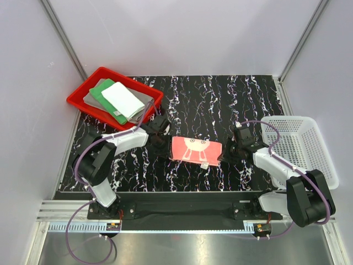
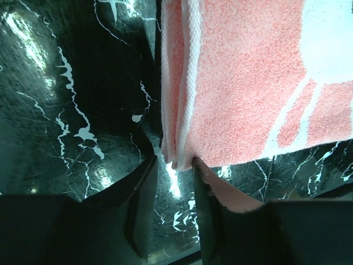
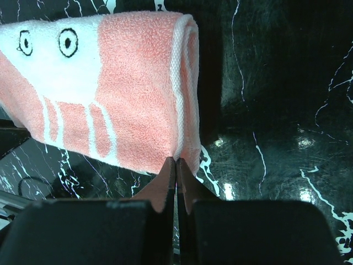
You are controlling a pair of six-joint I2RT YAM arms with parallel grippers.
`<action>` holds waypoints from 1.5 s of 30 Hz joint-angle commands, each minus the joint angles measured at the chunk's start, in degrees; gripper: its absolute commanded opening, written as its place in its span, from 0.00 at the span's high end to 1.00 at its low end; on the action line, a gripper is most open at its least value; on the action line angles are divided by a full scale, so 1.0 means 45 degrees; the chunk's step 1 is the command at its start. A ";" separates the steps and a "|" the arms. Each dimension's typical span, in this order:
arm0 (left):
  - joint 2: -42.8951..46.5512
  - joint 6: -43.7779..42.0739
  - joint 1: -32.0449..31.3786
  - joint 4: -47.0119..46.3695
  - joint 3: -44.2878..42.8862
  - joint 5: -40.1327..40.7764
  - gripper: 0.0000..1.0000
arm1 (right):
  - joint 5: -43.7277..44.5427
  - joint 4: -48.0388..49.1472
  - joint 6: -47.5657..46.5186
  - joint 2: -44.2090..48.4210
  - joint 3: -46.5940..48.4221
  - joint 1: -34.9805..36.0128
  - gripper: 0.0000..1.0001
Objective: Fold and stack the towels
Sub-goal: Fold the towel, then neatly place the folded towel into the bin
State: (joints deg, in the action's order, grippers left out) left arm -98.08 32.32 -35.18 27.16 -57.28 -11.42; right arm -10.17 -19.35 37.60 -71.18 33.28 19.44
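salmon-pink towel [image 1: 196, 149], folded into a flat rectangle, lying mid-frame on the black marbled table [image 1: 220, 99] in the top view. left gripper [image 2: 172, 165] stands at its left end, jaws parted, the towel's corner at the tips. right gripper [image 3: 176, 161] is closed, tips touching the towel's right edge. grey towel [image 1: 91, 97], green towel [image 1: 101, 91] and white towel [image 1: 122, 99] lie stacked in the red tray [image 1: 83, 104], upper left; white basket [image 1: 300, 144] at right.

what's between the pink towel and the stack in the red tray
the left gripper sits at the salmon-pink towel's left end, on the line toward the stack; past it rises the red tray's near wall. nothing else visible.
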 commanded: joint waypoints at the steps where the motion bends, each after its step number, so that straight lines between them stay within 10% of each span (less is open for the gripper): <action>1: 0.0527 0.0338 0.0025 -0.0643 0.0072 -0.0431 0.63 | -0.0141 0.0316 0.0003 0.0407 -0.0110 0.0074 1.00; 6: 0.0585 0.0572 0.0025 -0.0878 0.0228 -0.0645 0.67 | -0.0102 0.0297 0.0022 0.0544 -0.0207 0.0074 1.00; 14: 0.0449 0.0631 0.0044 -0.0431 -0.0103 -0.0646 1.00 | -0.0102 0.0220 -0.0172 0.0583 -0.0033 0.0074 1.00; 24: 0.0370 -0.0345 0.0083 0.2772 -0.2779 0.0916 1.00 | -0.0766 -0.1011 -0.0446 0.1323 0.0867 0.0074 1.00; 40: -0.0879 -0.0814 0.0337 0.1466 -0.1647 0.1171 0.98 | -0.2677 0.2422 0.0841 0.2087 -0.2783 0.0074 0.99; 45: -0.1075 -0.0794 0.0376 0.1348 -0.1764 0.1053 0.97 | -0.4301 0.3345 0.0785 0.1501 -0.3059 0.0074 0.84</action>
State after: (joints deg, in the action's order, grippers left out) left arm -102.76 29.78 -34.02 35.44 -64.69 -6.98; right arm -24.12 -9.15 40.95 -63.59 19.94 19.51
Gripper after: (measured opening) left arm 0.028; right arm 0.150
